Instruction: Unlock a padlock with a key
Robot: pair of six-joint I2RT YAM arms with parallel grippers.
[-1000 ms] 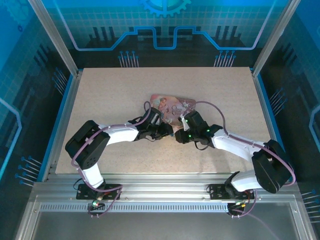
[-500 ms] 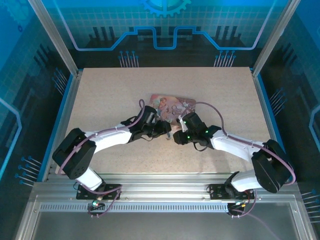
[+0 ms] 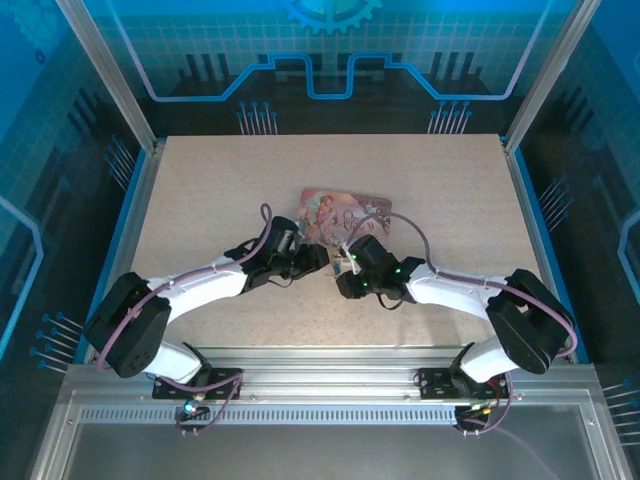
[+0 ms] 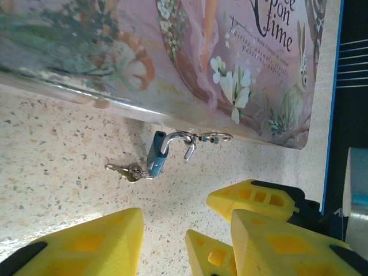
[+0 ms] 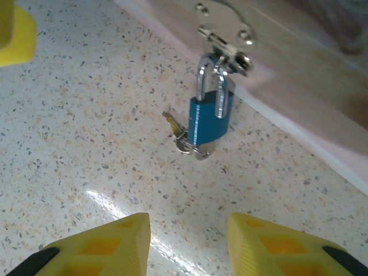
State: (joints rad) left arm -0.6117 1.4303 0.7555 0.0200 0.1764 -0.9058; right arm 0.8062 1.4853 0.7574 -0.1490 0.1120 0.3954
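Padlock (image 5: pixel 208 121), blue-bodied: hangs from the hasp (image 5: pixel 224 40) of the pink illustrated box (image 4: pixel 172 57) mid-desk (image 5: pixel 86 115), key (image 5: pixel 174 127) seated in its base. Shackle (image 4: pixel 175 138) appears sprung free at one end, so unlocking looks done, unhooking left. Left tool (image 4: pixel 172 241) and right tool (image 5: pixel 190 241): part-open, empty, close by.

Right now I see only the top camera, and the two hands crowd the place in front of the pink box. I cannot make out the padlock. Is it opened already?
Observer: The right wrist camera shows the blue padlock hanging, its shackle at the silver clasp on the pink box.
Operator: Is the shackle out?
Observer: In the left wrist camera, one end of the shackle is free of the body, so it looks unlocked.
Operator: And the key?
Observer: The keys stick out at the lock's bottom end, with nothing gripping them.
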